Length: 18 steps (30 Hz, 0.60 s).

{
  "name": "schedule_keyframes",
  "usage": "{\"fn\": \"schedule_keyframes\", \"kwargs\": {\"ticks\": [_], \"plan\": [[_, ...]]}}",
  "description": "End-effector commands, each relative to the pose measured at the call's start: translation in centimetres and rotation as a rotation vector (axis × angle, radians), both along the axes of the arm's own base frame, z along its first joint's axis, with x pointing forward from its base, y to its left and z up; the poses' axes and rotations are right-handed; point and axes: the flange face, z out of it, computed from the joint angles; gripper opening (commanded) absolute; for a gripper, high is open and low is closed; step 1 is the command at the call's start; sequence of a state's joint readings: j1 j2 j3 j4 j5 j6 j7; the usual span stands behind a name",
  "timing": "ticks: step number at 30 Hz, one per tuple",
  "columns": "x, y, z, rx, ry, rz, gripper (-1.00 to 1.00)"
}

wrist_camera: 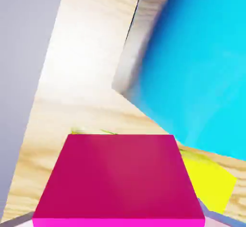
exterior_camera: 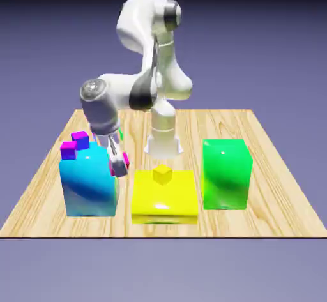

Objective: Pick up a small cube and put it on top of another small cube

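Note:
In the exterior view my gripper (exterior_camera: 119, 165) hangs just off the right face of the big cyan block (exterior_camera: 89, 186), above the table, shut on the small crimson cube (exterior_camera: 121, 163). In the hand view that cube (wrist_camera: 117, 178) fills the bottom of the picture between my fingers and hides most of them. On top of the cyan block sit a tiny magenta cube (exterior_camera: 68, 149) and a tiny purple cube (exterior_camera: 80, 140), touching each other. A tiny yellow cube (exterior_camera: 162, 174) rests on the flat yellow block (exterior_camera: 163, 198).
A tall green block (exterior_camera: 225, 173) stands at the exterior view's right. In the hand view the cyan block (wrist_camera: 202, 72) looms at upper right and the yellow block (wrist_camera: 211, 180) shows beside the held cube. The wooden table (exterior_camera: 45, 186) ends close in front of the blocks.

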State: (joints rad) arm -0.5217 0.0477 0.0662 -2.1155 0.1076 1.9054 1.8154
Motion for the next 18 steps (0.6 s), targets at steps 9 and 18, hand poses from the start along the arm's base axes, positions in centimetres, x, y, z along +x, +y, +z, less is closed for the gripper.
{"fn": "schedule_keyframes", "kwargs": {"ticks": [9,18], "plan": [[-16.1,-11.6,8.5,0.116,-0.216,-0.671,-1.00],[-15.4,-10.9,5.2,0.119,-0.217,-0.670,1.00]]}}
